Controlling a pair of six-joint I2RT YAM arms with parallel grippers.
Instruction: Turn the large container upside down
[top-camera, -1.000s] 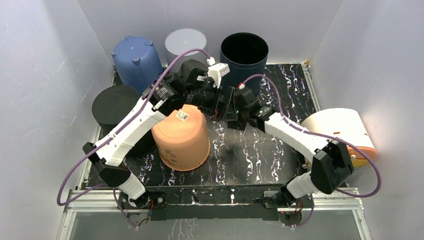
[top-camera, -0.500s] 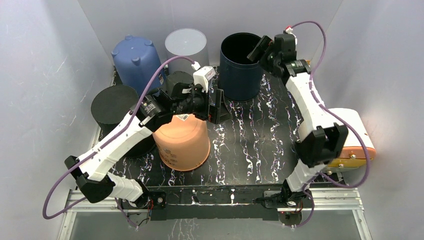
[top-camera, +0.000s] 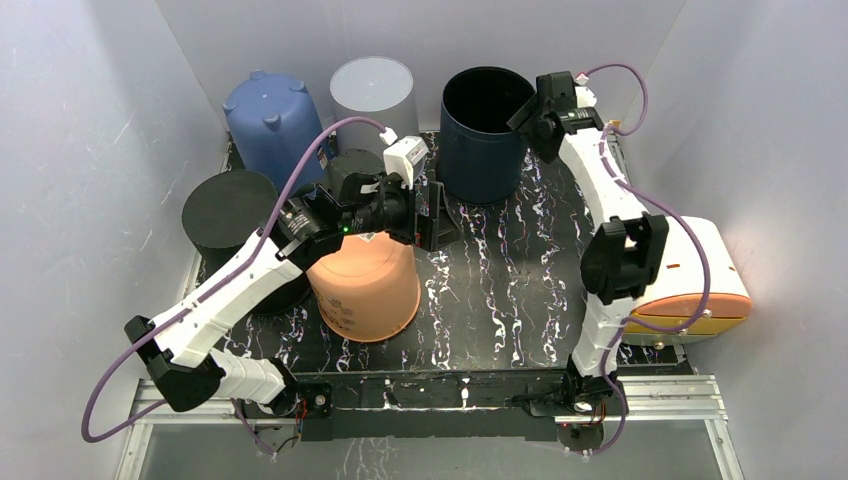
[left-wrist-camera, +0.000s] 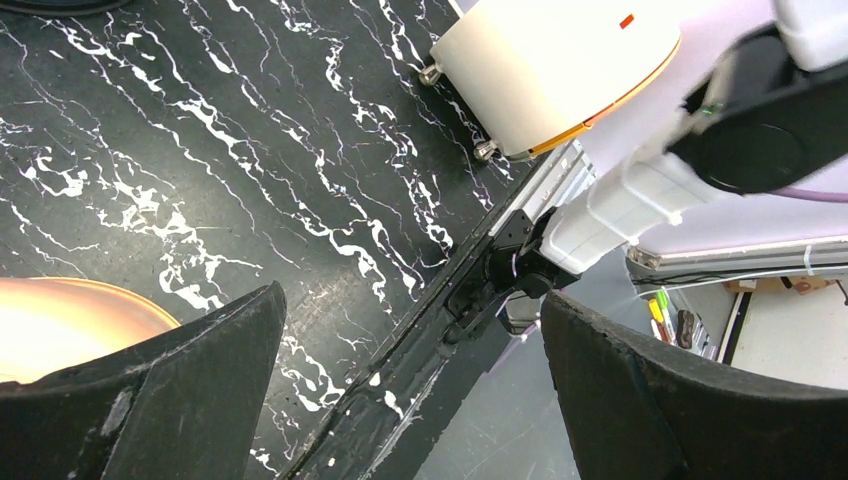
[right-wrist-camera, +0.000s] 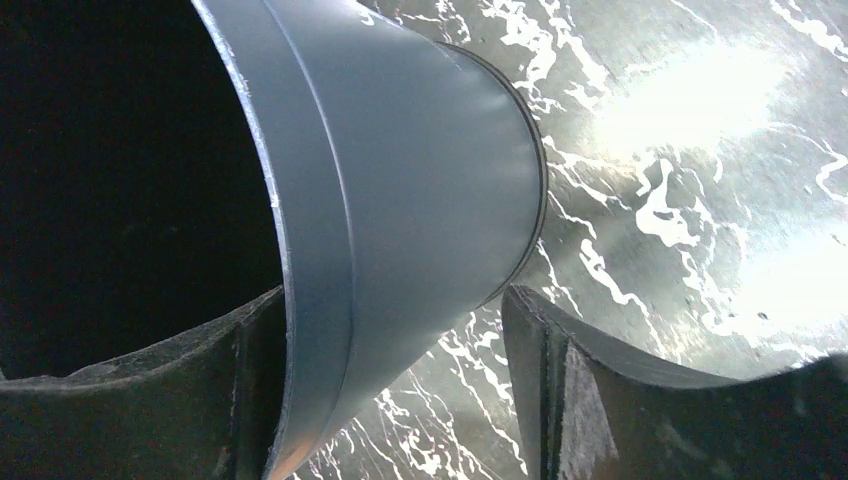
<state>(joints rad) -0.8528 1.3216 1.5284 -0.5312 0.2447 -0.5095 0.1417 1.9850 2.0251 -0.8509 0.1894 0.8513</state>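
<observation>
The large container (top-camera: 485, 140) is a dark navy tub standing upright, mouth up, at the back of the table. My right gripper (top-camera: 530, 110) reaches down over its right rim. In the right wrist view the tub's wall (right-wrist-camera: 400, 180) runs between the jaws of the right gripper (right-wrist-camera: 392, 300). One finger (right-wrist-camera: 200, 400) is inside the dark mouth and the other (right-wrist-camera: 600, 400) is outside, with a gap to the wall. My left gripper (top-camera: 440, 215) hangs open with nothing in it over the marbled table; the left wrist view shows the table's front edge beyond this gripper.
An upturned orange tub (top-camera: 362, 285) stands under the left arm. A blue tub (top-camera: 270, 125), a pale grey one (top-camera: 372, 90) and a black cylinder (top-camera: 230, 210) line the back left. A white and orange container (top-camera: 690, 270) lies on its side at the right edge.
My right arm has swung from the table's middle to the back right and set its jaws over the navy tub's rim; they have narrowed. The left arm has turned its gripper a little.
</observation>
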